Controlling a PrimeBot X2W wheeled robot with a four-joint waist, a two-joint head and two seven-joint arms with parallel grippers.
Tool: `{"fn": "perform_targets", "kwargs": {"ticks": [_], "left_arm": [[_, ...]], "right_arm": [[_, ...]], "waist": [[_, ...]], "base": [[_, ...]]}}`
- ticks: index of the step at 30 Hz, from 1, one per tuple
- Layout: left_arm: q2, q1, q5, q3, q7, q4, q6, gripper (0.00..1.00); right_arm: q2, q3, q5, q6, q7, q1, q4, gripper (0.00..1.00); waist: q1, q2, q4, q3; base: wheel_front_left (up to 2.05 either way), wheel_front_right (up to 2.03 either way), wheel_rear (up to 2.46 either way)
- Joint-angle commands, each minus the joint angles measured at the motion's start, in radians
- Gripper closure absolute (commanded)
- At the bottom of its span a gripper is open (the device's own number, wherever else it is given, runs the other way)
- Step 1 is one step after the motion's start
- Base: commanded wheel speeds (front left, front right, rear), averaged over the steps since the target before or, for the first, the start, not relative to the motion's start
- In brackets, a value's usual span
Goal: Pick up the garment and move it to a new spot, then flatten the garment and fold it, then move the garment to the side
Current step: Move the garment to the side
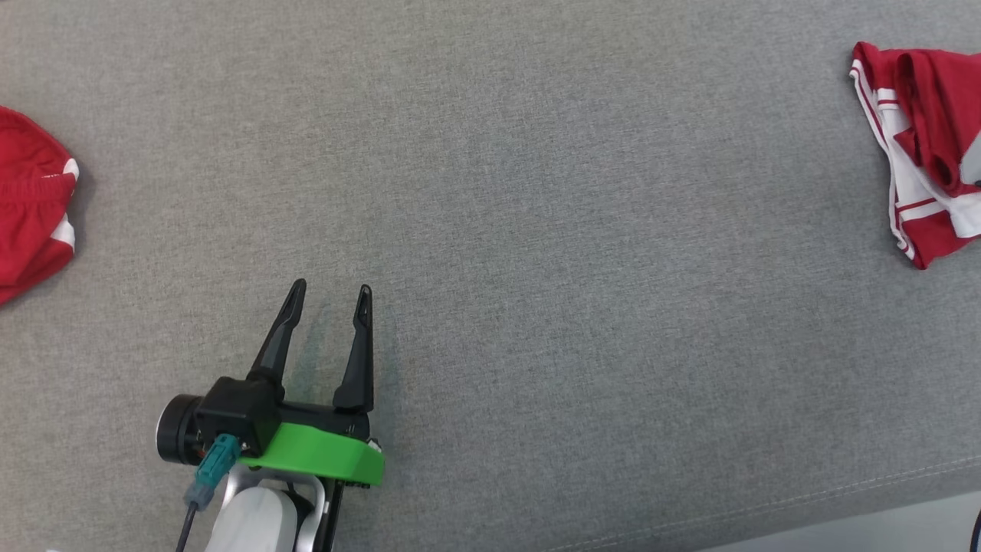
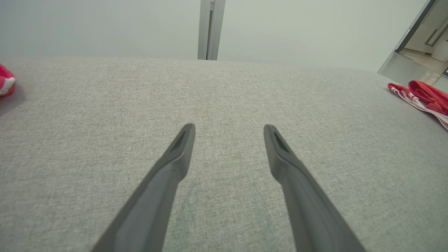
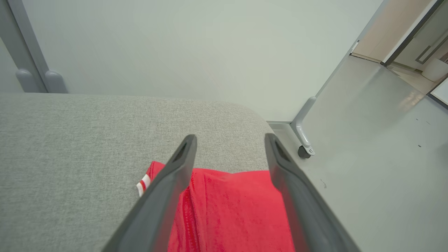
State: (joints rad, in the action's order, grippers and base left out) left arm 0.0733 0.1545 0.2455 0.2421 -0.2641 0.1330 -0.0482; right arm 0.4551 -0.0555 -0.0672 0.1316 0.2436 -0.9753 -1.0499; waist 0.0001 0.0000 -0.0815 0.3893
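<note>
Nearest the robot, the left gripper [image 1: 332,287] is hanging over the grey padded surface [image 1: 536,230] behind its green collar [image 1: 322,456]. Its 2 dark fingers [image 2: 168,175] are standing wide apart and gripping nothing. Out at the robot's right, the right gripper [image 3: 230,136] is also spreading its 2 fingers [image 3: 164,196]. It is released, and red cloth is showing in the gap between the fingers without being pinched. That cloth is the garment [image 1: 931,115], red with white stripes. It is lying folded flat at the right end of the surface, close to its rounded corner. At the opposite left edge, a second red cloth [image 1: 31,207] is resting, well apart from both grippers. Beyond the corner, a caster [image 3: 302,151] is sitting on the pale floor [image 3: 385,157] beneath a plain wall [image 3: 175,45].
</note>
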Motion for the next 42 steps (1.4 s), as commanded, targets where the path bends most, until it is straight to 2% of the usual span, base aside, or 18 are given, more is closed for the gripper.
{"fn": "perform_targets", "kwargs": {"ticks": [1, 11, 18, 22, 31, 38, 42], "left_arm": [[-0.001, 0.004, 0.006, -0.005, 0.0, 0.0, 0.003, 0.0], [-0.006, 0.01, 0.025, -0.08, 0.0, 0.007, 0.014, 0.0], [-0.016, -0.04, 0.048, -0.133, 0.0, 0.026, 0.023, 0.0], [-0.02, -0.08, 0.063, -0.148, 0.0, 0.028, 0.031, 0.0], [-0.022, -0.161, 0.1, -0.155, 0.0, 0.027, 0.052, 0.0], [-0.022, -0.197, 0.115, -0.132, 0.0, 0.012, 0.077, 0.0], [-0.022, -0.209, 0.118, -0.129, 0.0, 0.005, 0.085, 0.0]], "right_arm": [[-0.009, 0.008, 0.006, -0.002, 0.009, -0.006, 0.015, 0.0], [-0.128, 0.121, -0.035, -0.002, 0.021, 0.094, 0.152, 0.0], [-0.2, 0.176, -0.099, -0.002, 0.022, 0.277, 0.34, 0.0], [-0.252, 0.156, -0.121, -0.002, 0.022, 0.408, 0.456, 0.0], [-0.373, 0.067, -0.05, -0.002, 0.022, 0.706, 0.691, 0.0], [-0.403, 0.043, -0.015, -0.002, 0.022, 0.846, 0.805, 0.0], [-0.404, 0.079, -0.061, -0.002, 0.022, 0.876, 0.829, 0.0]], "waist": [[-0.0001, 0.0, -0.011, -0.019], [-0.0001, 0.0, -0.013, -0.13], [-0.0001, 0.0, 0.017, -0.222], [-0.0001, 0.0, 0.045, -0.261], [-0.0001, 0.0, 0.101, -0.316], [-0.0001, 0.0, 0.117, -0.334], [-0.0001, 0.0, 0.118, -0.339]], "base": [[0.0, 0.0, 0.0], [0.0, 0.0, 0.0], [0.0, 0.0, 0.0], [0.0, 0.0, 0.0], [0.0, 0.0, 0.0], [0.0, 0.0, 0.0], [0.0, 0.0, 0.0]]}}
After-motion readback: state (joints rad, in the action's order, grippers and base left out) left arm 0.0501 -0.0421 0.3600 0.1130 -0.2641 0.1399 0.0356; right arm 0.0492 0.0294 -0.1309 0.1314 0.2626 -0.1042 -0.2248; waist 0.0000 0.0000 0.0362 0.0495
